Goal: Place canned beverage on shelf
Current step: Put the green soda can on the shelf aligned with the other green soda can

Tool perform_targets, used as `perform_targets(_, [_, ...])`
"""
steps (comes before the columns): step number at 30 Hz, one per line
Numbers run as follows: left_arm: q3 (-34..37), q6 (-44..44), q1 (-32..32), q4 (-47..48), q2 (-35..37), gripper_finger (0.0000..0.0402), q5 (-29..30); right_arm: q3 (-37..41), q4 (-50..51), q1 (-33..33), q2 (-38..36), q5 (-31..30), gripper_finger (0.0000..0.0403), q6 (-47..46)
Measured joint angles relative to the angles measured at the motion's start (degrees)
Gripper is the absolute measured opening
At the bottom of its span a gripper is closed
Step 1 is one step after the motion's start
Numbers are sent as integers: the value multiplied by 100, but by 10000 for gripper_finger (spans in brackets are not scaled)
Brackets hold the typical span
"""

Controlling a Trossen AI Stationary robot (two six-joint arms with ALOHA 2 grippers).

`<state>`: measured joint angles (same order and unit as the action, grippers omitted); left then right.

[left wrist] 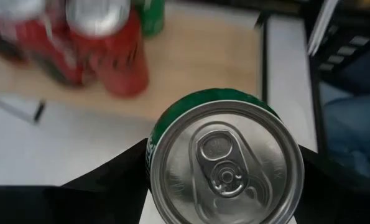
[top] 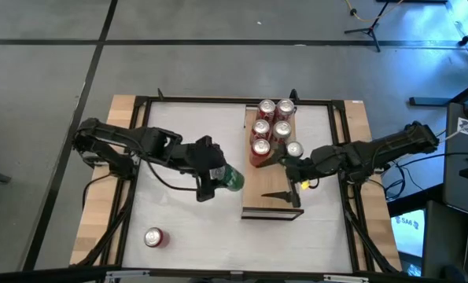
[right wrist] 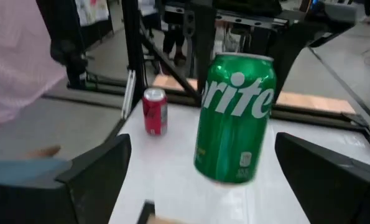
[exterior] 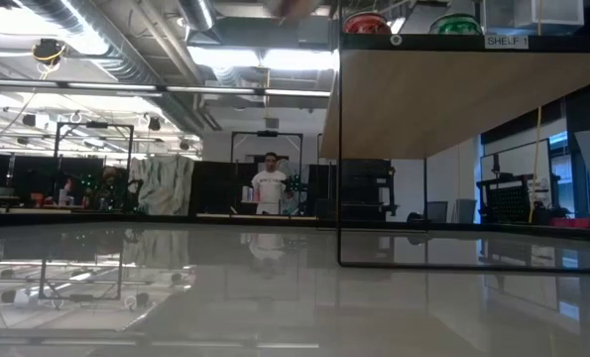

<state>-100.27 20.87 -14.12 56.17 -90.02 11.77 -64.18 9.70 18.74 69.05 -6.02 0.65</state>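
A green Sprite can (right wrist: 234, 118) hangs in the air over the white table, left of the shelf, with my left gripper (top: 215, 174) shut on it. The shelf (top: 269, 185) is a raised light-wood board; several red cans (top: 265, 130) stand on its far end, and its near half is bare. My right gripper (top: 291, 167) hovers over the shelf's right side with its fingers (right wrist: 101, 174) spread wide and nothing between them; it faces the green can. Another red can (top: 153, 237) stands on the table near the front left. My left gripper pinches the green can's side wall just under the top rim (left wrist: 157, 140) between its two fingers, one on each side. The fingers come slanting down from the table's left. The can is lifted clear of the table, tipped well over, its top (left wrist: 225, 165) leaning left.
A black frame (top: 218, 100) rims the table, and its posts rise beside the shelf (exterior: 338, 149). A silver-topped can (top: 294, 149) stands on the shelf's right edge, close to my right gripper. A dark finger of my right gripper is over the shelf's near end. A person (exterior: 269, 183) stands far behind.
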Motion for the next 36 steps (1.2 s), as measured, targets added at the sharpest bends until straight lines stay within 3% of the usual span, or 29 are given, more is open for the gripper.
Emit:
perform_targets(14, [-111,-788,-412,-1085,4,283,621,0,-1069,0,583,-223,397,-404])
perform_targets(32, [-112,-849,-523,-1255,4,284,680,0,-1741,0,1221,-229,397,-378])
perform_targets(36, [-113,-849,-521,-1243,4,284,678,0,-1736,0,1222,-211,382,-374])
